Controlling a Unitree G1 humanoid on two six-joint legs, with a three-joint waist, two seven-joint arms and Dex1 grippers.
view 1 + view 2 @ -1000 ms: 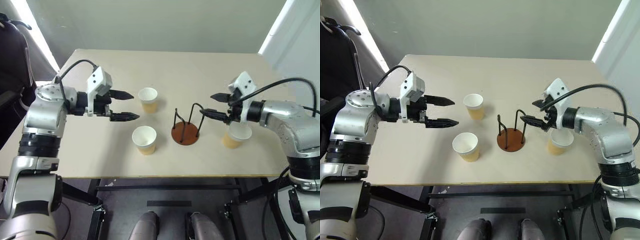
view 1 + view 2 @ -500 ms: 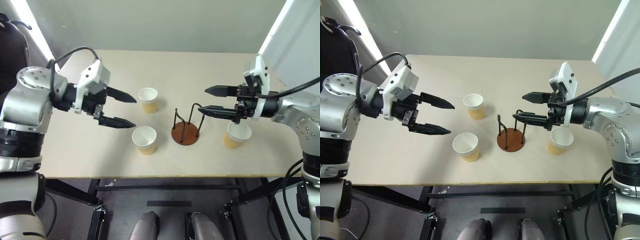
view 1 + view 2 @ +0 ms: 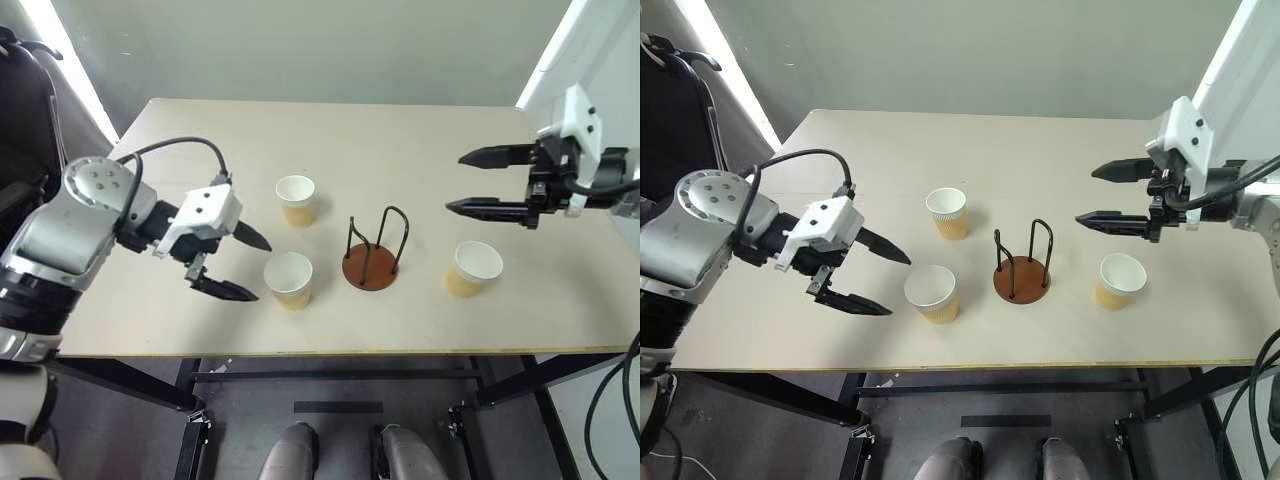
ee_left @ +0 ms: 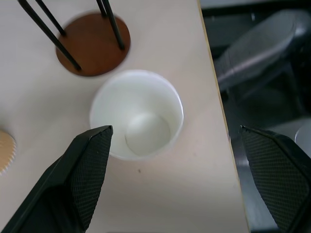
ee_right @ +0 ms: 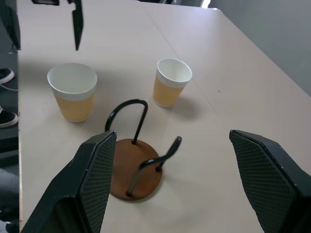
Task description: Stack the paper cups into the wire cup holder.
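Three paper cups stand upright on the table: one at the back left (image 3: pixel 296 198), one at the front left (image 3: pixel 289 279), and one on the right (image 3: pixel 472 268). Between them stands the wire cup holder (image 3: pixel 372 262), with nothing in it. My left gripper (image 3: pixel 258 271) is open, angled down just left of the front cup (image 4: pixel 137 114), with nothing between its fingers. My right gripper (image 3: pixel 455 182) hangs open and empty, up and behind the right cup. The right wrist view looks down on the holder (image 5: pixel 136 165) and the two left cups (image 5: pixel 73 92) (image 5: pixel 173 82).
The beige table (image 3: pixel 400 130) has bare room at the back and along both sides. Its front edge (image 3: pixel 330 352) runs close to the front cup. A dark chair (image 3: pixel 20 110) stands off the table's left.
The left gripper dropped back toward the front edge and tipped down beside the front cup. The right gripper rose and swung right, away from the holder and the right cup. Both stayed open.
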